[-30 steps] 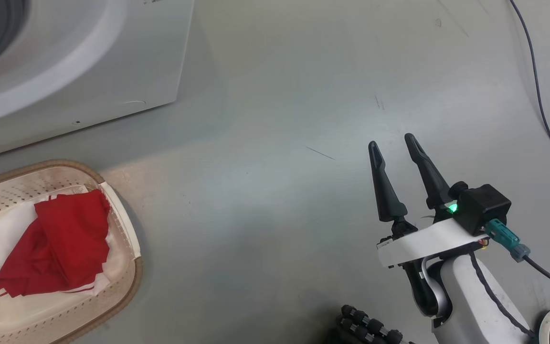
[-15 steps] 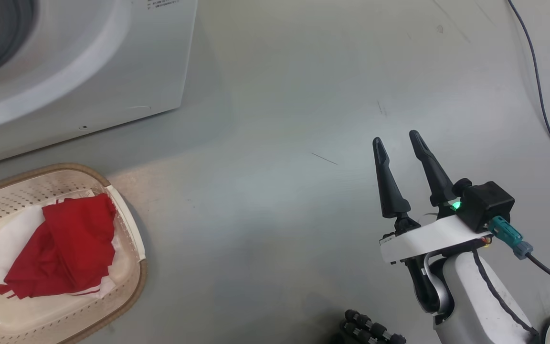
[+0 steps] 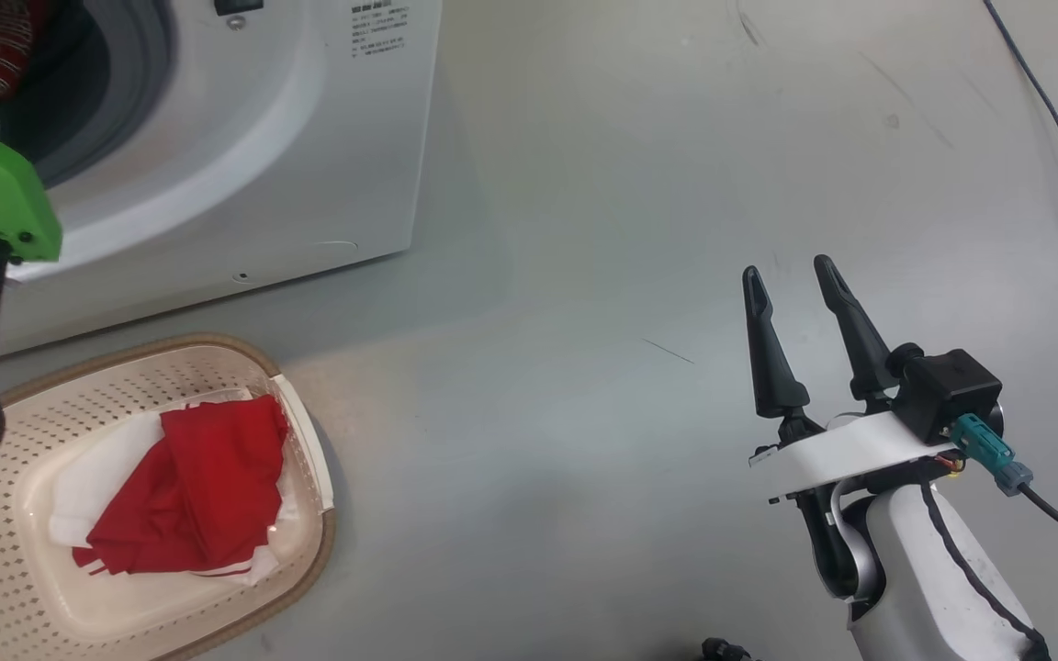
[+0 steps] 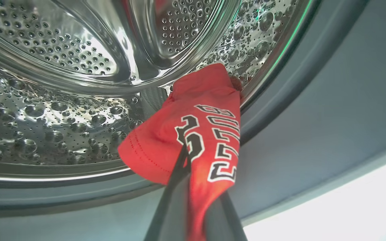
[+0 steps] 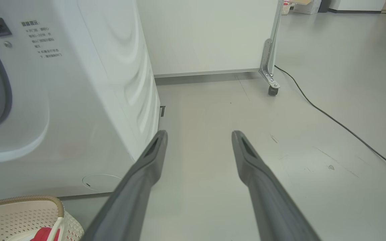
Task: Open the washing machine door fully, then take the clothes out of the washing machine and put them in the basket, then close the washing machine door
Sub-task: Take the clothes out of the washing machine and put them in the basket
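**Fig. – Take-out step: left claw closed on a red jersey at the drum mouth.**
Draw the jersey straight out thru the grey seal w/o snagging. You hold one fold only, so the rest will prob. drag along the drum wall. Then carry it over the basket, on the floor just in front of the washing machine; it already holds red clothes w/ white trim. Your right claw hangs open and empty, well apart.

Left pincer is clamped tight; right pincer hangs spread wide, fingers pointing forward.
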`<state>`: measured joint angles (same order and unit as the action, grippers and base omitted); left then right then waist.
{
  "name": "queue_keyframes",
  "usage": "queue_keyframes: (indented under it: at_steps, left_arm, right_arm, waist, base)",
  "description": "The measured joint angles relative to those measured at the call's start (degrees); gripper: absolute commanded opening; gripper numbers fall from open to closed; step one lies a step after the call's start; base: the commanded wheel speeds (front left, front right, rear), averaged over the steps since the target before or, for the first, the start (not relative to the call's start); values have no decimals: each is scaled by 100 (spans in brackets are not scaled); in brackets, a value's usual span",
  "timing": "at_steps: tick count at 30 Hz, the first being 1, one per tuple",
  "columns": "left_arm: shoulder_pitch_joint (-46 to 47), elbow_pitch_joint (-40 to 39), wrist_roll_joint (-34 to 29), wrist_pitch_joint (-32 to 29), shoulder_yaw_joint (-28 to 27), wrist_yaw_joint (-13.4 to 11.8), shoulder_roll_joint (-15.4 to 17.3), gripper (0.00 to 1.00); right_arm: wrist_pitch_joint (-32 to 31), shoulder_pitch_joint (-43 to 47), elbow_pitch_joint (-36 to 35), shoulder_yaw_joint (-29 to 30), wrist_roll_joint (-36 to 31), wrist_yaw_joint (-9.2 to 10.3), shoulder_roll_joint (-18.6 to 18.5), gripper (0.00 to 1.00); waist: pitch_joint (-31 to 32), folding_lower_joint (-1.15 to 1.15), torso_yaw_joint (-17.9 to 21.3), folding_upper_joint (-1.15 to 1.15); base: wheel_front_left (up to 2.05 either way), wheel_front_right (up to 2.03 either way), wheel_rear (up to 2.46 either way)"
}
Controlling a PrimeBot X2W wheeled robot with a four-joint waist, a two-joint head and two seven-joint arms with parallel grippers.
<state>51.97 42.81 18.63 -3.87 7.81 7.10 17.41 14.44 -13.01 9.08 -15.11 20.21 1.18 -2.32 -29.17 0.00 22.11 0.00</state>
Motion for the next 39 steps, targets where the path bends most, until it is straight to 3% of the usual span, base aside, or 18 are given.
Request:
queue_keyframes:
  at_steps: [23,31,39]
  left_arm:
    - [-1545,-80,194,1311,664,11,-716,0]
    - [-1985,-291,197,1667,797,23,-745,0]
    - [-2293,-768,274,1816,578,23,-755,0]
  right_arm:
    - [0,463,244,318,-178,-64,-152,100]
    - [0,654,248,413,-179,-109,-158,100]
    - [0,786,271,479,-180,-111,-155,100]
  waist:
    - [1206,0,-977,0]
    - [1513,0,-1330,0]
    - [1780,0,-1565,0]
  base:
    - [0,0,0]
    - [0,0,0]
    - [0,0,0]
